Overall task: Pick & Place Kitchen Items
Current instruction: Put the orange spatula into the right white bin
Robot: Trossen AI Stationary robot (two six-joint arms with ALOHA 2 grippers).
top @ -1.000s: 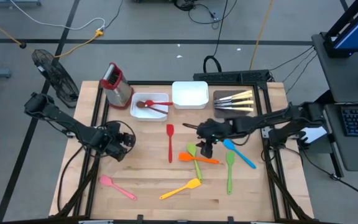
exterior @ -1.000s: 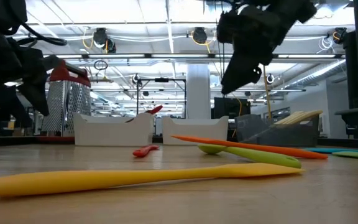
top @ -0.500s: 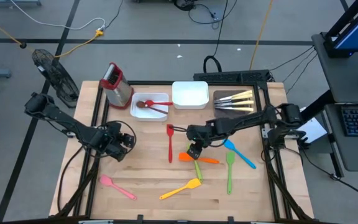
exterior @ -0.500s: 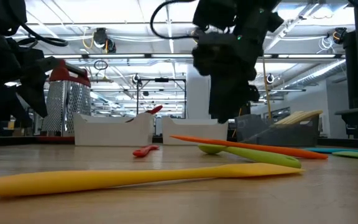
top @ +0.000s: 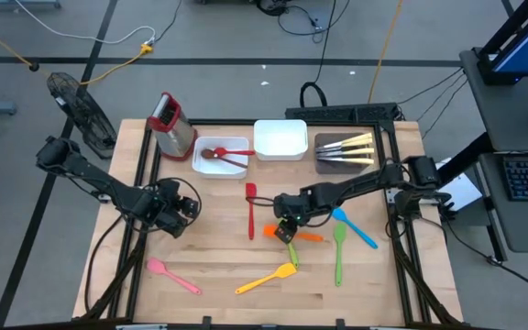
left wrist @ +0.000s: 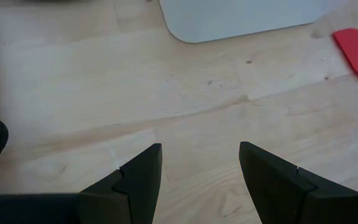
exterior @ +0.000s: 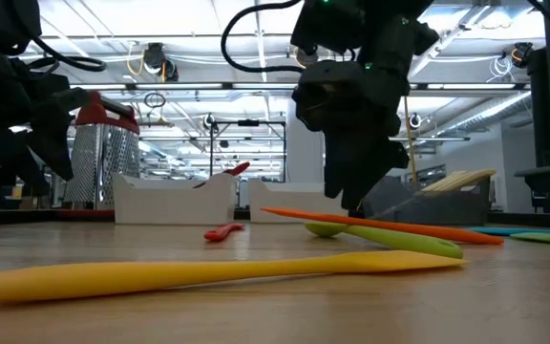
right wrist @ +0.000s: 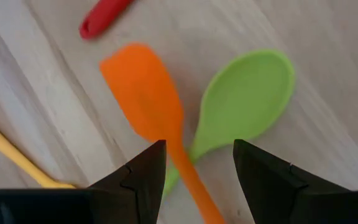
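An orange spatula [top: 308, 236] lies crossed over a green spoon [top: 290, 249] at mid-table. My right gripper [top: 287, 227] is open and low over that crossing. In the right wrist view its fingers [right wrist: 197, 155] stand on either side of the orange spatula's neck [right wrist: 180, 152] and the green spoon's handle, with the spoon's bowl [right wrist: 247, 93] ahead. In the low view it [exterior: 351, 205] reaches down to the orange handle [exterior: 399, 227]. My left gripper [top: 177, 213] is open over bare wood [left wrist: 201, 155] at the left.
A red spatula [top: 250, 209], a blue utensil [top: 354, 226], a second green spoon [top: 339, 246], a yellow spatula [top: 266, 279] and a pink one [top: 174, 276] lie around. At the back stand a white tray with two utensils [top: 220, 156], another white tray [top: 280, 139], a dark tray of knives [top: 345, 151] and a grater [top: 170, 121].
My right gripper has gone toward the table's left and near edges and down, from beside the blue utensil to just over the crossing of the orange spatula and the green spoon. The utensils have stayed in place.
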